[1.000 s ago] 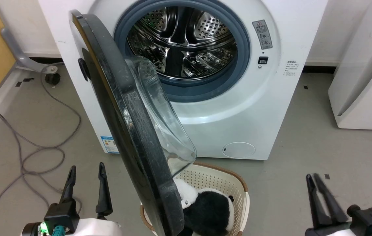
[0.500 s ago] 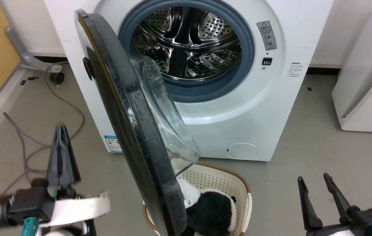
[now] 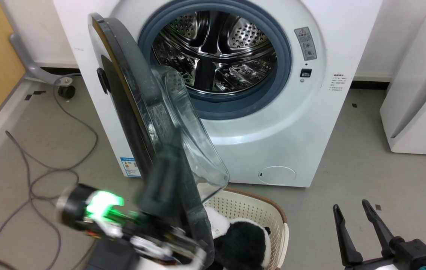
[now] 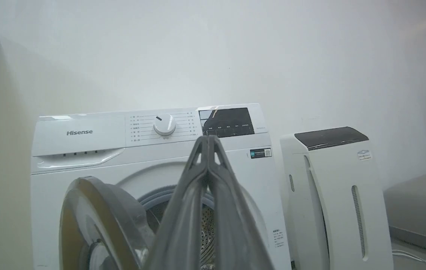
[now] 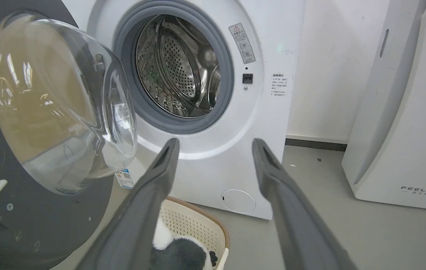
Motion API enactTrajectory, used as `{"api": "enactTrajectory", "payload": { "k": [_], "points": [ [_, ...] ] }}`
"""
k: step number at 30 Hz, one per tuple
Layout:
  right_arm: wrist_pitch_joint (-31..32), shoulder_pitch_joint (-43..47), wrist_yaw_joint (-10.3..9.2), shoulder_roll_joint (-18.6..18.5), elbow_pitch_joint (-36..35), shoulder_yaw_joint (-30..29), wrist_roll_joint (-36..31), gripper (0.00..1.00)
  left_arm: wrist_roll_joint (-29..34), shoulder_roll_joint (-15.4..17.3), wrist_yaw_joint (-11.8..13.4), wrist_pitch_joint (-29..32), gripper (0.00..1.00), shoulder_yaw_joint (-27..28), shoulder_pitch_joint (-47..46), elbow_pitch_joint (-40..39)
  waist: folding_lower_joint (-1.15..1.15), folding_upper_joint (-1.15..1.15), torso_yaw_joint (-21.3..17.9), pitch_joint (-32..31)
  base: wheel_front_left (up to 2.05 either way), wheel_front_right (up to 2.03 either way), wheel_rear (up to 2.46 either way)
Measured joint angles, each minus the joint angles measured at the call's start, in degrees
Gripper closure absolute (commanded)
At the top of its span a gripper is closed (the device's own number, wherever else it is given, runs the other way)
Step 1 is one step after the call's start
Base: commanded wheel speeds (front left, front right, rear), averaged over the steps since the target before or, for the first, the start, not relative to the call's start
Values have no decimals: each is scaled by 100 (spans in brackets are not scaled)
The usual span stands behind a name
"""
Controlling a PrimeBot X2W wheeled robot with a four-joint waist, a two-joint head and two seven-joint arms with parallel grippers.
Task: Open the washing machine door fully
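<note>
At the far left, a loose grey cable [image 3: 48,176] lies on the floor. Next to it, the left gripper [image 4: 208,142], fingers pressed together, blurs across the lower rim of the large round glossy black washing machine door [image 3: 130,78]. The door stands about half open on the left side of the big white front-loading washing machine [image 3: 273,127]. A cream perforated plastic basket [image 3: 258,213] sits below it. The right gripper [image 3: 350,204] idles at lower right, fingers apart.

The closed fingers could skid off the slick rim, or catch the inner face and swing the door shut.

Half a second ago the left gripper hung over the floor left of the door. The door's angle looks unchanged.
</note>
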Motion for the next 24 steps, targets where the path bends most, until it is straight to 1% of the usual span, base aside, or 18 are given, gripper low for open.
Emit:
{"api": "enactTrajectory", "payload": {
  "k": [4, 7, 12, 19, 24],
  "points": [
    [0, 3, 0, 0, 2, -16, 0, 0, 55, 9, -142, 0, 100, -522, 147, 41, 0, 0, 14, -21, 0, 0, 0],
    [0, 9, 0, 0, 5, -23, 0, 0, 113, 78, -232, -1, 100, -817, 276, 174, 0, 0, 39, -26, 0, 0, 0],
    [0, 10, 0, 0, 14, -4, -1, 0, 149, 187, -275, 0, 100, -1180, 466, 394, 0, 0, 96, -19, 0, 0, 0],
    [0, 10, 0, 1, 26, -36, -36, 0, 140, 269, -297, 0, 100, -1553, 685, 687, 0, 0, 204, 12, 0, 0, 0],
    [0, -1, 0, 1, 48, -12, -46, 0, 78, 298, -296, 0, 100, -1636, 717, 1131, 0, 0, 285, 57, 0, 0, 0]
  ]
}}
